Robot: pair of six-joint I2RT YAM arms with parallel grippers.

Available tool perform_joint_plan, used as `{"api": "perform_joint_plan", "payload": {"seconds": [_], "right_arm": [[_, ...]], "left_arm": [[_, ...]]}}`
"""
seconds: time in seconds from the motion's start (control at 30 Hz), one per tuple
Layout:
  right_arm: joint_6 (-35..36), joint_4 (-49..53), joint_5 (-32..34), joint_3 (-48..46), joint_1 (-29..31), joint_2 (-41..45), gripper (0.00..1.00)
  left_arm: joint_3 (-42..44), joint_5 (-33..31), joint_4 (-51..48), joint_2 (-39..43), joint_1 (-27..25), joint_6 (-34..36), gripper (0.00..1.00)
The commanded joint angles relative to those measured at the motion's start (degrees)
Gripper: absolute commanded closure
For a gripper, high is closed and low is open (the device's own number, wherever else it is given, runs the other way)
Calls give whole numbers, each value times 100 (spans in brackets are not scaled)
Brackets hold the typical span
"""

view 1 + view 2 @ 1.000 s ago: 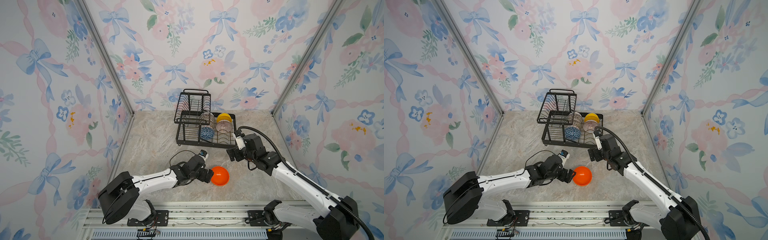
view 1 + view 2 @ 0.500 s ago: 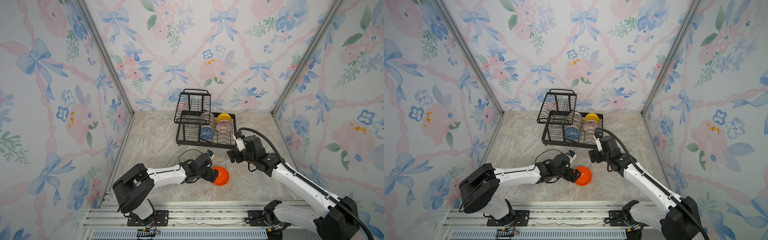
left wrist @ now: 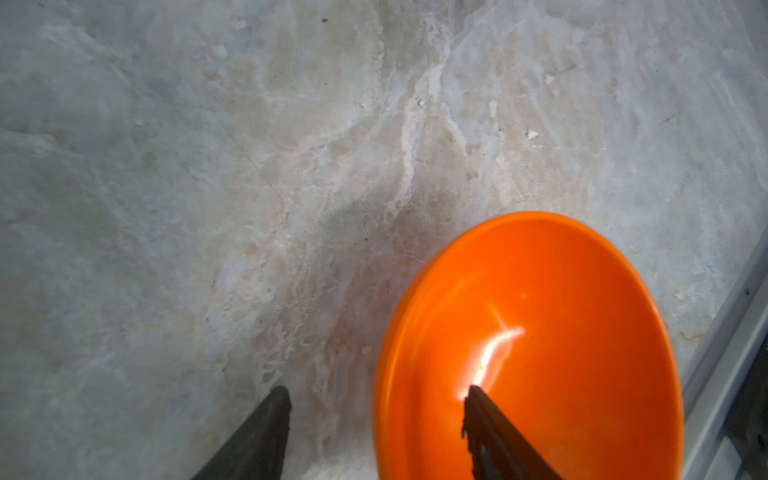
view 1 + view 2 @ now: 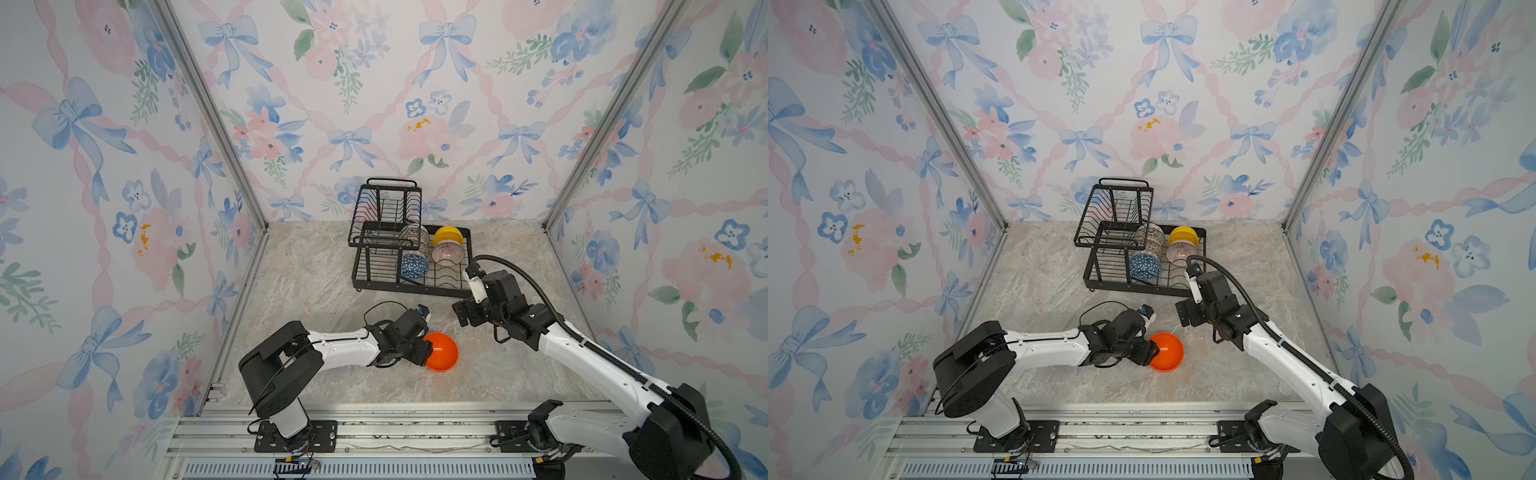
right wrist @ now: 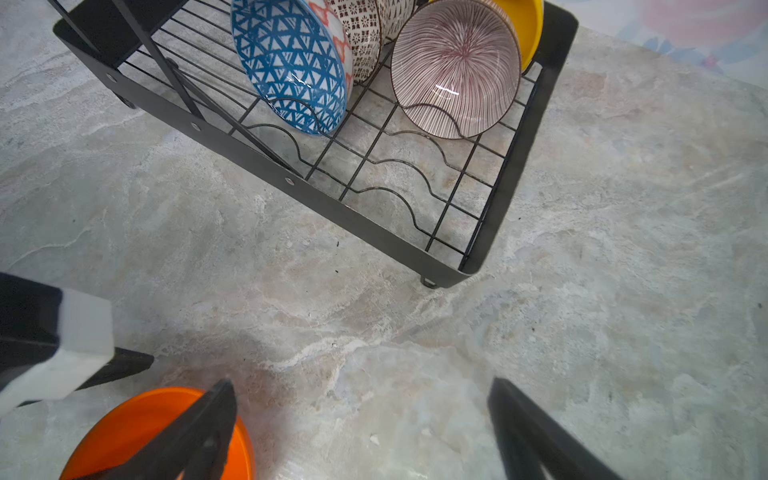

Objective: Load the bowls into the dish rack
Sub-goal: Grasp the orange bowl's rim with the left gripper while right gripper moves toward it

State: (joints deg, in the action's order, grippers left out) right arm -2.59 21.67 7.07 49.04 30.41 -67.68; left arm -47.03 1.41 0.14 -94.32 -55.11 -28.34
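Orange bowl (image 3: 536, 332), rim between left jaws, one jaw inside

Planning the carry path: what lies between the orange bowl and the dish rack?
Nothing: bare tabletop separates the orange bowl from the dish rack, clearest in the right wrist view.

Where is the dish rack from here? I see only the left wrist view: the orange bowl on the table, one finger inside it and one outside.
Observer: The dish rack stands beyond the orange bowl, toward the back wall.
Operator: Is there free space in it?
Observer: Yes. In the right wrist view its wires are bare in front of the blue bowl and the pinkish ribbed bowl.
Operator: Is the other arm in my way?
Observer: Possibly. The right gripper hangs open and empty just beyond the orange bowl, between it and the rack.
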Motion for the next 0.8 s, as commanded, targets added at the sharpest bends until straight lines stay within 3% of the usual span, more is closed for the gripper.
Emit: {"api": "perform_joint_plan", "payload": {"seconds": [0.0,0.77], "right_arm": [[6,66,-8,133,-38,-66,3],[97,192,36,169,30,-19,3]], "left_arm": [[-114,26,-14,-81,-32,88,40],[35,-123,-67,55,5,90,95]]}}
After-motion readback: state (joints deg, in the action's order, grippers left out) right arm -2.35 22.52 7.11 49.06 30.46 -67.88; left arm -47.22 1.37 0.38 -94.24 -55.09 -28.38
